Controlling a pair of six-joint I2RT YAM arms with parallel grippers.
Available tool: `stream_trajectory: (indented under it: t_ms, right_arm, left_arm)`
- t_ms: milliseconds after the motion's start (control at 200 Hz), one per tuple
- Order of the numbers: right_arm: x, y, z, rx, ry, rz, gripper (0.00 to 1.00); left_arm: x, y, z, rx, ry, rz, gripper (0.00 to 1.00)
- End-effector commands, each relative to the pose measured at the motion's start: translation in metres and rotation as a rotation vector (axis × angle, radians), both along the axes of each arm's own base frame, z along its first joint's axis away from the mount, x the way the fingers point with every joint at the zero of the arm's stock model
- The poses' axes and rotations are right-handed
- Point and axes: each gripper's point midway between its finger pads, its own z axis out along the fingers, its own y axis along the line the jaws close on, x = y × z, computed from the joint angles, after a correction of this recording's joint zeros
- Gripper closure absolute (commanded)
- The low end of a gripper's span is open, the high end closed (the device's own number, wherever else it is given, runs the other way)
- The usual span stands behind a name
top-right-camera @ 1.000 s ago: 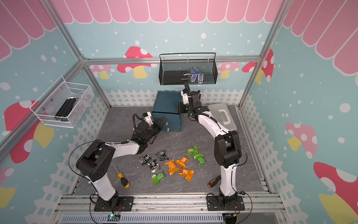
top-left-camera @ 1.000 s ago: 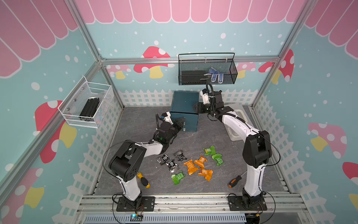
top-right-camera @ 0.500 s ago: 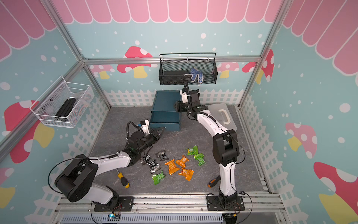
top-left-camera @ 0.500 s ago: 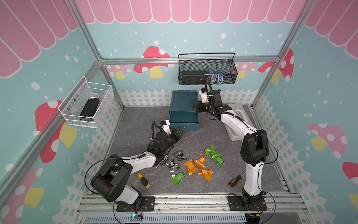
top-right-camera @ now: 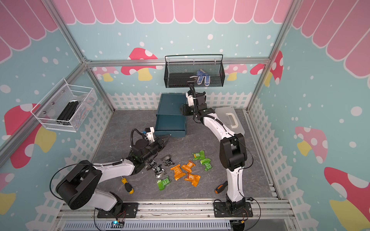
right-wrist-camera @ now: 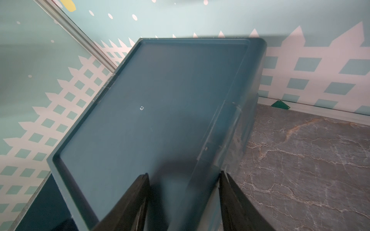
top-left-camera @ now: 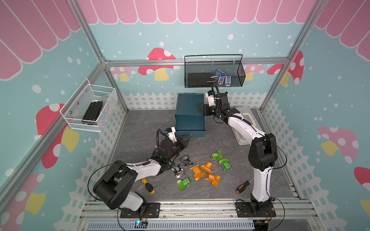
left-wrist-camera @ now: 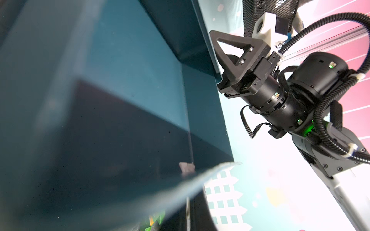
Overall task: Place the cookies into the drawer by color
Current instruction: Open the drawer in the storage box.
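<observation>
- Straddling the teal drawer cabinet (right-wrist-camera: pixel 160 112), the right end effector (right-wrist-camera: pixel 184 200) is clamped on its corner.
- The left end effector (top-left-camera: pixel 185 139), pressed together, is held just before the pulled-out drawer (top-left-camera: pixel 190 124).
- The cookies (top-left-camera: pixel 202 170) are scattered beside it on the table (top-left-camera: pixel 136 128).

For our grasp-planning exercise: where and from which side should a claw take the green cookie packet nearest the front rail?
Probably across its narrow middle, from straight above: the green packet lies flat on the floor, with wider flared ends.
</observation>
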Motion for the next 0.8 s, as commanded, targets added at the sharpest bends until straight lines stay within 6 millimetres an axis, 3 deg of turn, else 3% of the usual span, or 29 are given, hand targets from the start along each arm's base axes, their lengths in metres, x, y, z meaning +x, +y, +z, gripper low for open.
stream_trajectory:
  t_ms: [0,150,245,395,796]
  right_arm:
    - [-0.014,-0.008,-0.067,-0.109,0.175,-0.001,0.42]
    - [-0.014,-0.008,-0.066,-0.111,0.174,-0.003,0.41]
    - [-0.016,-0.007,-0.063,-0.105,0.174,0.005,0.40]
    - [-0.014,-0.005,-0.057,-0.097,0.169,0.010,0.37]
    - [-0.012,-0.006,-0.037,-0.104,0.140,0.010,0.36]
  left_arm:
    - [-0.011,-0.006,0.002,0.027,-0.012,-0.041,1.00]
    - [-0.009,-0.003,0.002,0.033,-0.024,-0.025,1.00]
    - [-0.008,0.000,0.000,0.061,-0.022,-0.012,0.78]
    - [-0.007,0.004,0.005,0.050,-0.046,-0.003,0.54]
    - [-0.001,0.041,0.009,0.126,-0.048,0.089,0.53]
